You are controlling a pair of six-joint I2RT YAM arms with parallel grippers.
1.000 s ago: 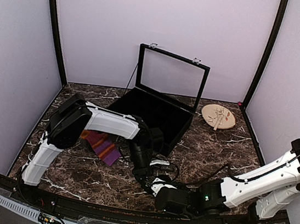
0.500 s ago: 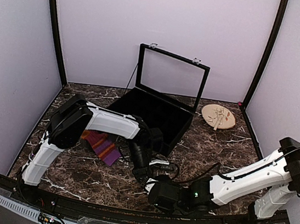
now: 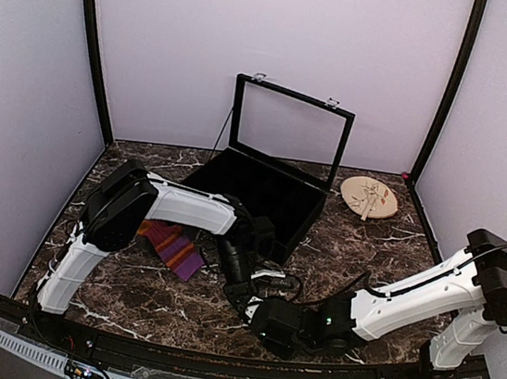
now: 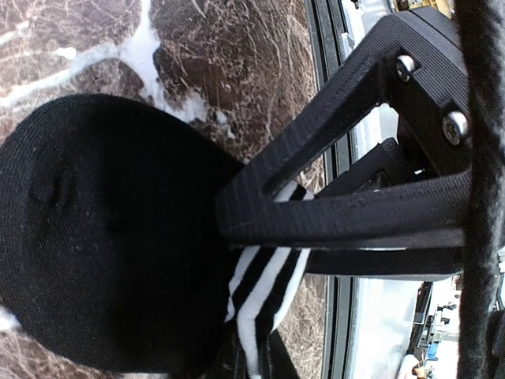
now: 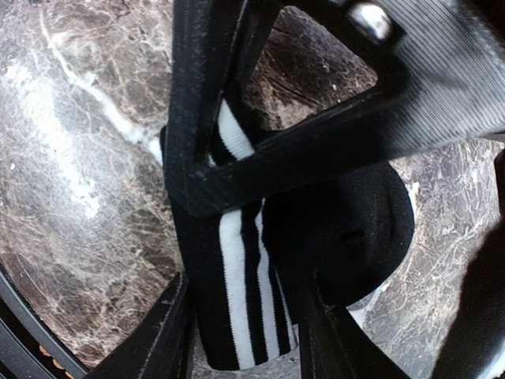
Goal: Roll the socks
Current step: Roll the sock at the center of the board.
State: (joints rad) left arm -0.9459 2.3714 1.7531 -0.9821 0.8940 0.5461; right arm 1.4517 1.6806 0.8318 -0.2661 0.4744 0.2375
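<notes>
The purple-and-orange striped sock [image 3: 171, 248] lay front-left of the open black case [image 3: 273, 181]. Directly in front of the case, the left gripper [image 3: 252, 300] and right gripper [image 3: 261, 316] met low. A wooden plate [image 3: 369, 197] sat right of it.

The left gripper [image 3: 254, 294] and right gripper [image 3: 262, 322] crowd each other at the black sock [image 4: 102, 237], with the table's front rail [image 3: 212, 360] close beside both. Bare marble [image 3: 358, 250] lies behind the right gripper's arm. The open case [image 3: 267, 191] blocks the way behind the left gripper.
</notes>
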